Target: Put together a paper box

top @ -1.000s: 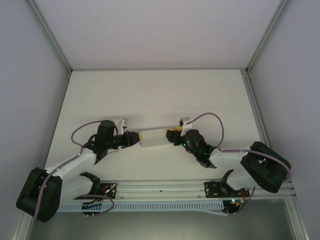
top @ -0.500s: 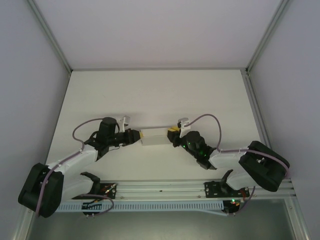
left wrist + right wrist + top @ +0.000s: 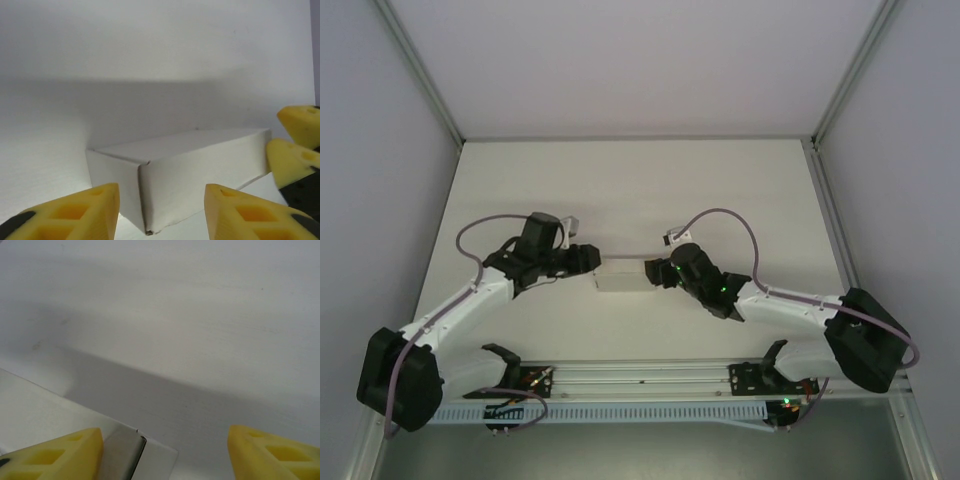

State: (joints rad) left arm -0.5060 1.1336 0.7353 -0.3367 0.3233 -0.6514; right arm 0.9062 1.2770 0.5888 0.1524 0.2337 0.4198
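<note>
A bare white table [image 3: 620, 190] sits shut in by pale grey walls [image 3: 380, 150]. Since a second ago both my arms have swung a little farther out over it. The box [image 3: 623, 275] has settled from a slight tilt to lie level, and both sets of jaws have parted. My left pincer [image 3: 588, 258] stands moderately wide at the box's left end. From its wrist, the near corner sits just ahead of the gap between my yellow fingers [image 3: 75, 210], not gripped. The box lies flat mid-table, closed, between my two pincers. My right pincer [image 3: 655, 272] gapes wide at the right end, one finger just beside the box's corner.
</note>
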